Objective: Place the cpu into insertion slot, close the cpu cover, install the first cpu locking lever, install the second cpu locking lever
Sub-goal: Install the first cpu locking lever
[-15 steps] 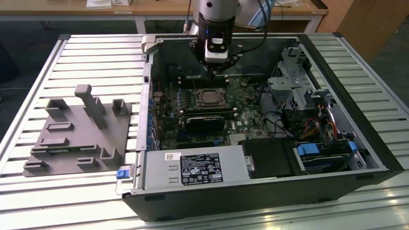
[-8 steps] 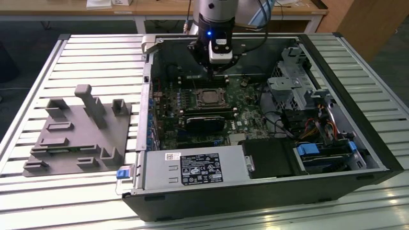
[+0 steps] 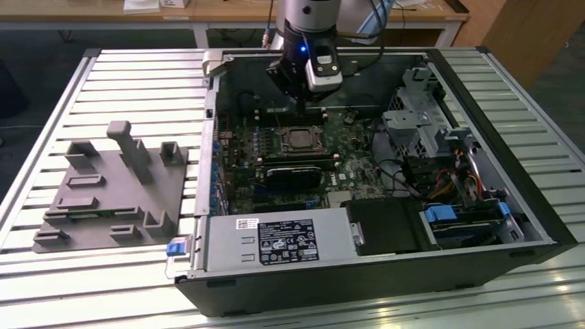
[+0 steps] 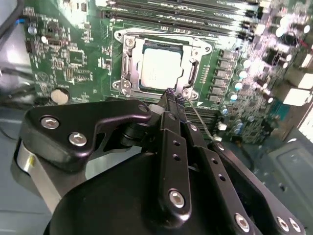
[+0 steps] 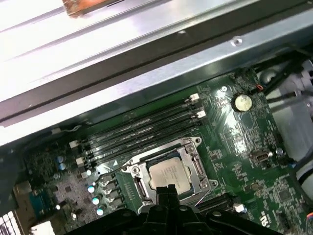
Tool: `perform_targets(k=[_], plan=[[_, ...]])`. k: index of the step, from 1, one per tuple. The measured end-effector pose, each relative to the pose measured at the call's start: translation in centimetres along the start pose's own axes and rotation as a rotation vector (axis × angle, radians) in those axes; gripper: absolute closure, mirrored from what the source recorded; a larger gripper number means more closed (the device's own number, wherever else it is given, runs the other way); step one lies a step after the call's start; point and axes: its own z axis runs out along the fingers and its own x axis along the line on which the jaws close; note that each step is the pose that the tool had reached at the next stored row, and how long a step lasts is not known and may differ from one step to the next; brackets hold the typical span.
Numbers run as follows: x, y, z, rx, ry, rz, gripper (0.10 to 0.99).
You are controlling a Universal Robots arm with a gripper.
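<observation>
The arm comes straight down into the open computer case, which lies on its side on the slatted table. Its gripper hangs over the green motherboard, just behind the socket as the exterior view has it. In both wrist views the two slim black fingers are pressed together to a single point, and I can see nothing caught between them. That point overlaps the socket's edge in these views, though it hovers well above the board. The cpu is seated in the socket, silvery top facing up, and the cpu cover looks folded flat around it, framing the chip. A thin wire rod slants away from the socket's corner beside the fingers; whether it is latched down is hard to make out. The gripper's black body blocks the near part of the board in the second wrist view, and the fingertips hide the socket's closest edge. A grey fixture sits well apart on the exterior view's left.
</observation>
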Motion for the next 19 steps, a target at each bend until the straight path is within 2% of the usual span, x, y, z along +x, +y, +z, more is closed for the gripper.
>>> perform_targets(k=[7, 19], plan=[[0.00, 0.00, 0.01, 0.000, -0.0002, -0.098, 0.980], [0.00, 0.00, 0.09, 0.003, 0.0057, -0.317, 0.980]])
